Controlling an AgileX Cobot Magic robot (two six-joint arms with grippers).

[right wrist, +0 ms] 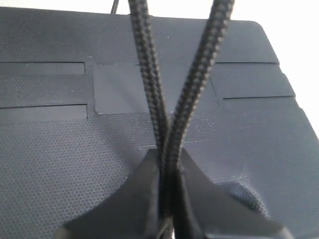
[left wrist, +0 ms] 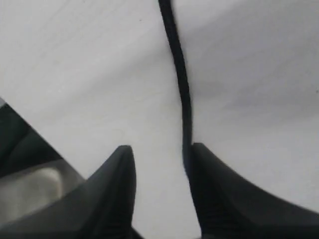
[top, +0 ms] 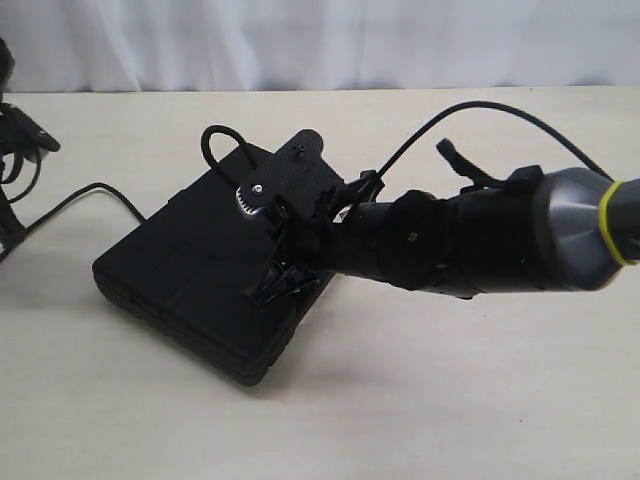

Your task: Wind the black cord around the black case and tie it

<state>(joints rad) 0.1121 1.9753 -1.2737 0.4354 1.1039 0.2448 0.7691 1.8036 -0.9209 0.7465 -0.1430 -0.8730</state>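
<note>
Now the right tool (right wrist: 167, 199) pinches the black cord (right wrist: 149, 74) — two strands — over the black case (right wrist: 50, 149). The left tool (left wrist: 160, 149) stands apart.

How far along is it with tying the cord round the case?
Partly wrapped, it seems: the cord runs to the case and two strands cross above it. In hand: the right gripper pinches those strands; the left gripper is open, the cord passing between its jaws. Left: no knot shows, so tying remains.
</note>
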